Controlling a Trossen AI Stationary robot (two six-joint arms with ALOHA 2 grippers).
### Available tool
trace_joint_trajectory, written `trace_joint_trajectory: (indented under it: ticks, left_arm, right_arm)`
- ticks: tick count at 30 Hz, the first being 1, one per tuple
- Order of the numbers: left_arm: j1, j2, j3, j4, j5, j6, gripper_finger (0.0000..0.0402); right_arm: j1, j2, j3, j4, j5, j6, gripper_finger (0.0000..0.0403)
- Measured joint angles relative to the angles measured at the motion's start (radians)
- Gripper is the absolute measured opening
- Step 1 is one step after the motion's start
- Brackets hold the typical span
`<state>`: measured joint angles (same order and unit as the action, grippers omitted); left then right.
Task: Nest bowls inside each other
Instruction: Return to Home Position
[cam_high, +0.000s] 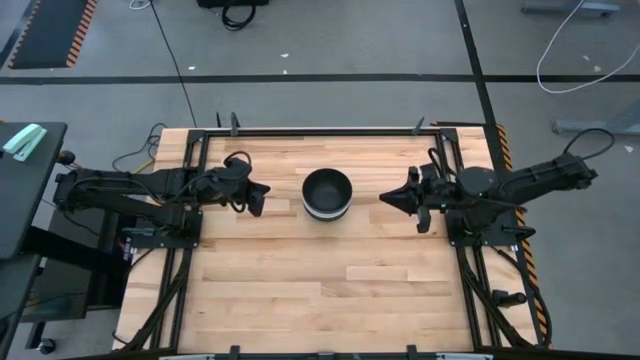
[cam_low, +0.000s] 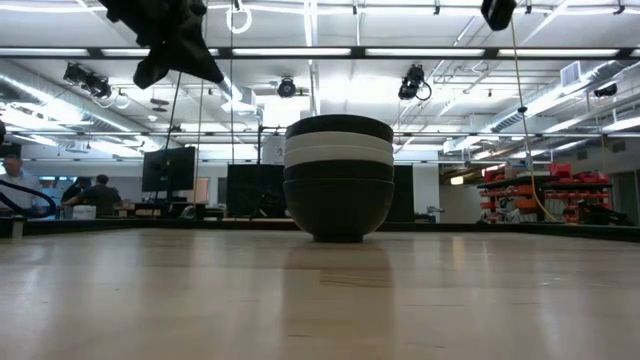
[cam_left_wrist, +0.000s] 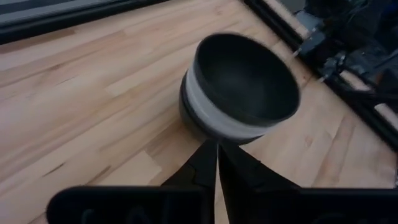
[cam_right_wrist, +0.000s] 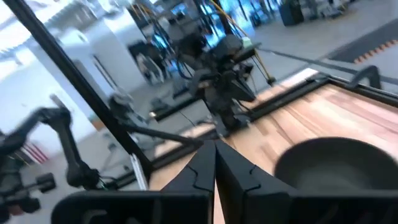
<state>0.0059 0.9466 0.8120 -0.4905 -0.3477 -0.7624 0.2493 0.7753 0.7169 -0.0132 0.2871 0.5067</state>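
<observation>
No text, label, brand, number or sign legible in any view.

bowl stack (cam_left_wrist: 239, 87), just ahead of the left gripper (cam_left_wrist: 217, 144) fingertips: black and white walls plain, nothing printed on the side seen from there or in the low view.

Room behind the table, low view: red shelving (cam_low: 545, 192) and dark screens (cam_low: 168, 168) may carry lettering, but it is too small to read.
</observation>
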Motion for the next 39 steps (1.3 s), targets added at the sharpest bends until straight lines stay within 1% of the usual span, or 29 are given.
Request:
trace_joint_trajectory:
  ticks: [3,5,7,10,15,17,20,26,31,35,39]
  left_arm:
    - [0.001,0.000,0.000,-0.017,0.000,-0.001,0.0030]
    - [0.002,0.000,0.000,-0.016,0.000,-0.010,0.0033]
    - [-0.010,0.000,0.000,-0.002,0.000,0.027,0.0035]
    - [-0.036,0.000,0.000,0.063,0.000,0.094,0.0036]
    - [-0.092,0.001,0.000,0.199,0.000,0.141,0.0029]
    - [-0.120,0.004,0.000,0.247,0.000,0.172,0.0026]
    - [-0.157,0.004,0.000,0.266,-0.020,0.189,0.0023]
    - [-0.245,0.023,0.000,0.257,-0.158,0.169,0.0031]
    - [-0.300,0.073,-0.001,0.244,-0.234,0.137,0.0036]
    - [-0.313,0.114,-0.001,0.248,-0.254,0.121,0.0030]
    - [-0.298,0.118,-0.002,0.253,-0.254,0.164,0.0024]
  right_arm:
    - [0.005,-0.001,-0.086,0.152,-0.001,-0.002,0.0016]
    - [0.005,-0.001,-0.130,0.214,0.000,0.008,0.0017]
    - [0.005,-0.003,-0.161,0.242,0.000,0.023,0.0017]
    - [0.011,-0.006,-0.190,0.285,-0.006,0.028,0.0018]
    - [0.036,-0.006,-0.232,0.415,-0.011,0.006,0.0018]
    - [0.047,-0.006,-0.235,0.420,-0.011,-0.001,0.0018]
    - [0.064,-0.005,-0.235,0.421,-0.012,-0.001,0.0018]
    - [0.102,-0.004,-0.235,0.420,-0.012,-0.005,0.0018]
    - [0.133,0.003,-0.235,0.411,0.006,-0.012,0.0018]
    - [0.140,0.013,-0.240,0.403,0.017,-0.011,0.0018]
    - [0.126,-0.012,-0.269,0.400,0.018,-0.006,0.0018]
